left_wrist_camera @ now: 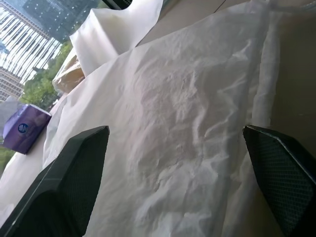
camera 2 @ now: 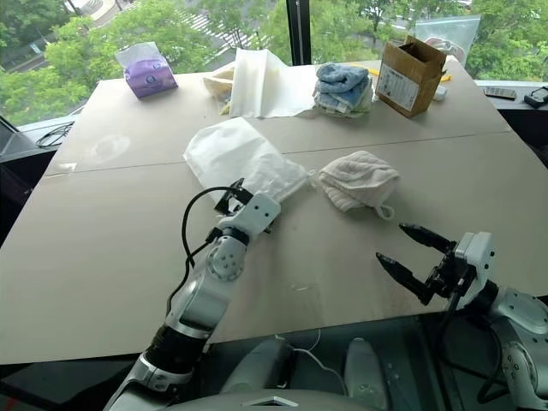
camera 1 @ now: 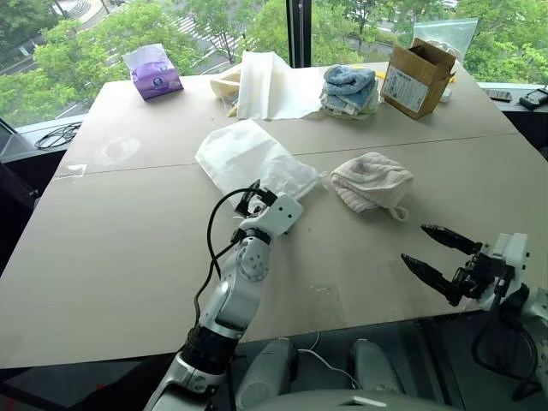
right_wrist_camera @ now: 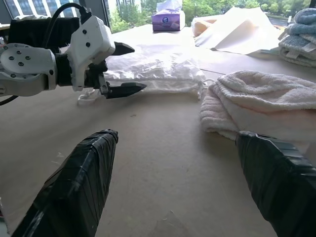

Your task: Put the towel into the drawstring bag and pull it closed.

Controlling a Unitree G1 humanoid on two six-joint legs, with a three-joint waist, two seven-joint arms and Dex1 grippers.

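Drawstring bag (camera 1: 248,158) lies flat and wrinkled mid-counter (camera 1: 128,257), nothing visibly inside, mouth end toward the towel (camera 1: 371,181). Towel sits bunched on the counter just beside the bag's mouth, outside it. My left pincer (right_wrist_camera: 118,69) is wide open, empty, fingers (left_wrist_camera: 74,177) straddling the bag's near end, low over it. My right pincer (camera 1: 437,253) is also spread wide, empty, near the counter's front edge, short of the towel. Cardboard box (camera 1: 417,77) at the back stands open; contents can't be made out.
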